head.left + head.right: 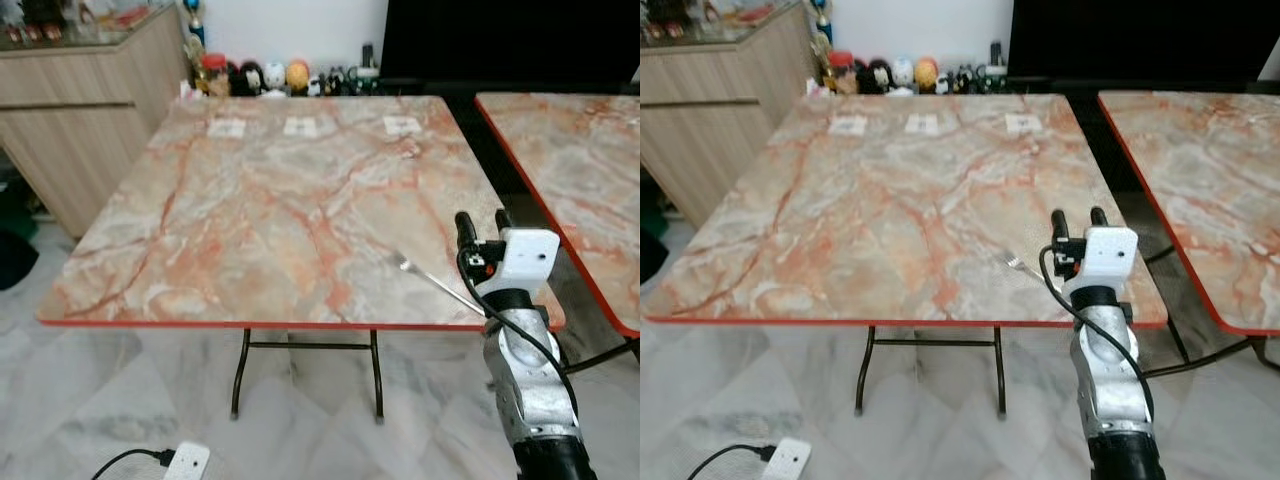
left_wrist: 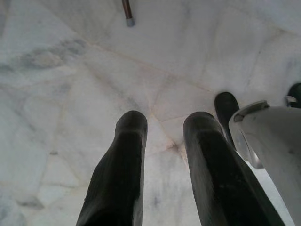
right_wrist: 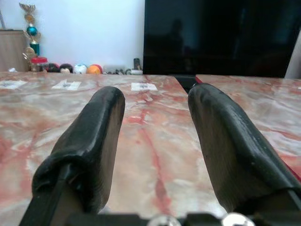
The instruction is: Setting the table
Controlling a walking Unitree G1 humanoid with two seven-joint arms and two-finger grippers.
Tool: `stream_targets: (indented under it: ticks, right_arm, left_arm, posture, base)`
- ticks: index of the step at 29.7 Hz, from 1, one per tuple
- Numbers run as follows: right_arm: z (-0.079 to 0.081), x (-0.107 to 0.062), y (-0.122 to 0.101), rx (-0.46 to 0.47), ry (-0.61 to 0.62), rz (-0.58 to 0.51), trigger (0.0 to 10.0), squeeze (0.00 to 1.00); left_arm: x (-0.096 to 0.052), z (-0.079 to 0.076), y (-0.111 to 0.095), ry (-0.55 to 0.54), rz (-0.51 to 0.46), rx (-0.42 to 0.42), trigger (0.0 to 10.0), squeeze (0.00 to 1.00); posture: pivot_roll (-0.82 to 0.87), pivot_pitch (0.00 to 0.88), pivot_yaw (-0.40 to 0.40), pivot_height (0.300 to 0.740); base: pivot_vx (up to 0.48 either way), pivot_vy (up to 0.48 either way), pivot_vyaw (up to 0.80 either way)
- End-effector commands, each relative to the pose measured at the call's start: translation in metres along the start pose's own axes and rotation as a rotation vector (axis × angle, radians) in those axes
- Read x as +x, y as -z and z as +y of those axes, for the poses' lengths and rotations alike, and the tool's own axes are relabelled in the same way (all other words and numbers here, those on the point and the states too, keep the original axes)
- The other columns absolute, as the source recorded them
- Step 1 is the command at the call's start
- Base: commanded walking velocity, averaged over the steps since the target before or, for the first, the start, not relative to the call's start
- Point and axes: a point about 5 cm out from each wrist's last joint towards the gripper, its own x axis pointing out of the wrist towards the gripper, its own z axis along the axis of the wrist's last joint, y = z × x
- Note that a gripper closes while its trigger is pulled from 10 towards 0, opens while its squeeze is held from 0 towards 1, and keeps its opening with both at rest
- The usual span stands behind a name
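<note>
A silver fork point(image 1: 435, 280) lies on the marble table point(image 1: 280, 200), near the front right corner, with its tines pointing toward the middle. My right gripper point(image 1: 483, 222) is raised at that corner, just right of the fork's handle. It is open, and the right wrist view shows bare tabletop between its fingers point(image 3: 99, 127). Three white paper labels point(image 1: 300, 126) lie in a row along the table's far edge. My left gripper point(image 2: 167, 120) hangs idle over the floor, open and holding nothing.
A second marble table point(image 1: 580, 170) stands close on the right across a narrow gap. A wooden cabinet point(image 1: 80, 100) is on the left, small figurines point(image 1: 260, 75) and a black screen point(image 1: 500, 40) at the back. The white housing of my left gripper hangs over the floor.
</note>
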Motion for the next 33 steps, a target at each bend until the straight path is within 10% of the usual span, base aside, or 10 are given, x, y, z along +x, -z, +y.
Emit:
stream_targets:
  ticks: [1,20,33]
  right_arm:
    - [0.001,0.001,-0.002,-0.002,-0.003,-0.008,10.0,0.0]
    - [-0.009,0.002,0.022,-0.069,-0.027,0.183,10.0,0.0]
    - [0.0,-0.008,0.045,-0.142,-0.364,0.382,10.0,0.0]
  left_arm:
    - [-0.001,0.0,0.005,0.003,0.014,0.01,10.0,0.0]
    - [-0.001,0.0,0.003,-0.001,0.011,0.001,10.0,0.0]
    - [0.0,0.0,0.003,-0.003,0.012,-0.013,10.0,0.0]
  posture:
    - [0.0,0.0,0.033,0.74]
    - [0.0,0.0,0.032,0.74]
    - [0.01,0.0,0.027,0.74]
  base:
    - [0.3,0.0,0.8]
    - [0.142,0.0,0.06]
    - [0.0,0.0,0.0]
